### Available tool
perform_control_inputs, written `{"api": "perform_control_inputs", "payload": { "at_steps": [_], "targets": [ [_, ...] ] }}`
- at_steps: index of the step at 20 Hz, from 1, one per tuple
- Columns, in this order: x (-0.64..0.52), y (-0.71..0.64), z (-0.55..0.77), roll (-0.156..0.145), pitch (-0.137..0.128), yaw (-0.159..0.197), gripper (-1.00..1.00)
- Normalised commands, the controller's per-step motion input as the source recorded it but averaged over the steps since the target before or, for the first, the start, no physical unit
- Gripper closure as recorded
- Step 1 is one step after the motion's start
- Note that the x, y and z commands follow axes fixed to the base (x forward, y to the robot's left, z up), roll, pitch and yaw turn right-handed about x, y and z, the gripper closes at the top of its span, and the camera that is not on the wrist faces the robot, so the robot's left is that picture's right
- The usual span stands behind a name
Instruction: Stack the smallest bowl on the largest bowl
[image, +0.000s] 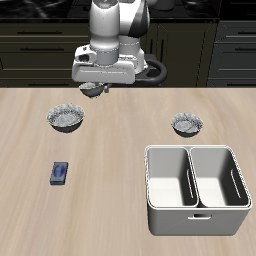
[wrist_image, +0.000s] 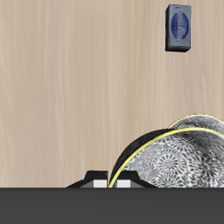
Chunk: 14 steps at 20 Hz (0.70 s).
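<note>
The hand (image: 93, 91) hangs behind the largest bowl (image: 66, 119); it holds the smallest bowl. The middle-sized bowl (image: 187, 124) sits apart on the table (image: 110, 150), behind the white bin (image: 196, 189). Stacking isn't done.

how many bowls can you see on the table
2 clearly: one bowl below the gripper, nearer the blue box, and one behind the white caddy. A third is held in the gripper.

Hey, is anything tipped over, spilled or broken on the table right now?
Nothing stands out. Two speckled bowls sit upright on the table, the white two-compartment caddy stands square, and the small blue object lies flat.
</note>
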Motion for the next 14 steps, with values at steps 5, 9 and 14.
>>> {"api": "perform_control_inputs", "payload": {
  "at_steps": [5,9,14],
  "targets": [
    [0.0,-0.46,0.04,-0.021,-0.008,0.005,1.0],
    [0.01,-0.46,0.01,-0.018,0.02,-0.01,1.0],
    [-0.05,-0.44,0.05,-0.041,-0.006,-0.001,1.0]
  ]
}}
